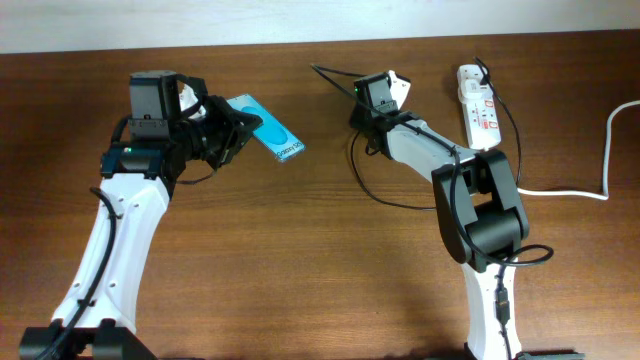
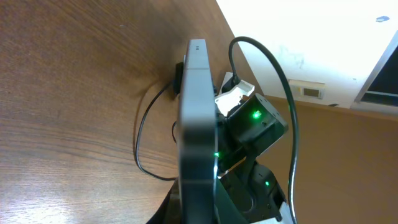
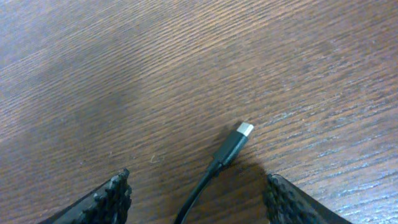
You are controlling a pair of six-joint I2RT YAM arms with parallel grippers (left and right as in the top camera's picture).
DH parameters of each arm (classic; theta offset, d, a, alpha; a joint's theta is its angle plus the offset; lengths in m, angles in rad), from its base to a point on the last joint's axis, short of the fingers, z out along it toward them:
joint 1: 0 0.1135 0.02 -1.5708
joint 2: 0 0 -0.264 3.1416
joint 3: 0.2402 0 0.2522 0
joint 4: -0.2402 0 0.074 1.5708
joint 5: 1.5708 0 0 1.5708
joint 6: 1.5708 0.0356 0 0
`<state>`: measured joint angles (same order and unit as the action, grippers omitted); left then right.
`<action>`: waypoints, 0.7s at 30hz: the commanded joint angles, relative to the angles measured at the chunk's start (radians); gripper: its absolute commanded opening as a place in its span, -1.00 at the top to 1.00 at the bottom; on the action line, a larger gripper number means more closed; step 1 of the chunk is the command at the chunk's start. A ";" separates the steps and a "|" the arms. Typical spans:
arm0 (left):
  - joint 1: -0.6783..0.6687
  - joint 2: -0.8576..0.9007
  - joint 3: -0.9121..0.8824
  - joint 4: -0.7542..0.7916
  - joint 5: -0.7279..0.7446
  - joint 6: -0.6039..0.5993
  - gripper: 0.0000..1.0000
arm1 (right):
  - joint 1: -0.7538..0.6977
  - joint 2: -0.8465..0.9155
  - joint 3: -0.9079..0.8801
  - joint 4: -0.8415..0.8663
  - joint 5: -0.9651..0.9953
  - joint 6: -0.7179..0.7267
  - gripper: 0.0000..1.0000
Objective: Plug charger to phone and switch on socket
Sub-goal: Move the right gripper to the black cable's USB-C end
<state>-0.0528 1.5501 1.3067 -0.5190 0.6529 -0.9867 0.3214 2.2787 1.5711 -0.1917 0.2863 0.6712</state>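
We noted phone point(image 1: 273, 134) first: cyan-blue screen, dark writing at its near-right short end, too small for us to read. It sat over left-centre of table point(image 1: 300, 265), toward far edge, tilted, pinched by left gripper point(image 1: 238, 128), jaws pressed onto it. We saw charger point(image 3: 231, 148) as thin black cable, black plug with silver tip, lying on wood. We found right gripper point(image 3: 198, 191) spread, fingers either side of plug, not touching. At far right lay socket point(image 1: 480, 105): white strip, red marks, with thick white cord point(image 1: 604, 160) trailing right.
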 commanded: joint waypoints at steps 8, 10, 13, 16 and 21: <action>0.005 -0.010 0.002 -0.013 0.001 0.016 1.00 | -0.013 0.100 0.011 0.006 0.006 0.039 0.30; 0.005 -0.010 0.002 -0.017 -0.006 0.016 1.00 | -0.014 0.100 0.011 0.010 0.007 0.011 0.48; 0.005 -0.010 0.002 -0.018 -0.006 0.017 1.00 | -0.016 0.100 0.012 0.007 0.001 -0.010 0.79; 0.005 -0.010 0.002 -0.018 -0.006 0.016 1.00 | -0.016 0.099 0.012 0.005 -0.040 -0.026 0.91; 0.005 -0.010 0.002 -0.017 -0.007 0.016 1.00 | -0.039 0.051 0.103 -0.182 -0.101 -0.147 0.92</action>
<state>-0.0528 1.5501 1.3067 -0.5388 0.6445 -0.9867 0.3004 2.3203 1.6344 -0.2523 0.2634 0.5938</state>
